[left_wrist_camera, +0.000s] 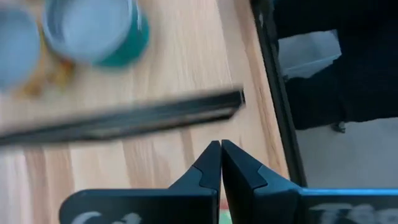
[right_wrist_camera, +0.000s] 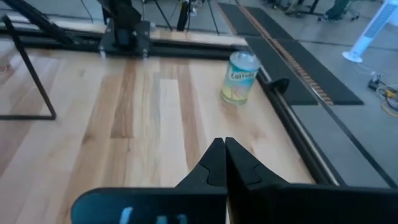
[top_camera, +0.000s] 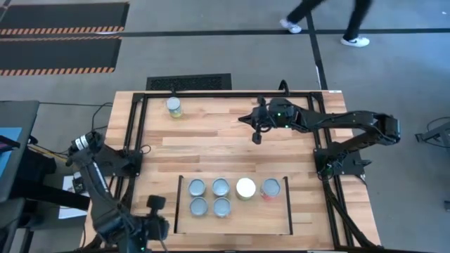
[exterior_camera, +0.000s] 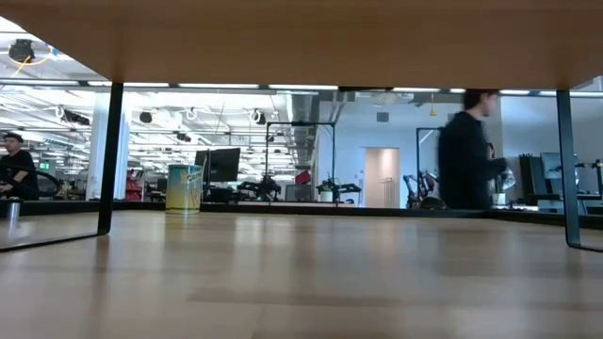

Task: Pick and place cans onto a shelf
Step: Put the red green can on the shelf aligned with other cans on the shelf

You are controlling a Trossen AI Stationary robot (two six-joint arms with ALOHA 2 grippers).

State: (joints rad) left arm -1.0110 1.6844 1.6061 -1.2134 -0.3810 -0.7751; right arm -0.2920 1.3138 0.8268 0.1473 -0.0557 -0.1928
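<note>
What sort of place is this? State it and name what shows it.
Probably a robotics lab or workshop. The wooden table sits inside a black tubular frame on a grey floor with hazard-striped mats. Across the table, the low view shows an open hall with monitors, other equipment and a person walking by.

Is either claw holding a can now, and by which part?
No. Left claw and right claw are both shut on nothing; the loose can stands untouched.
</note>
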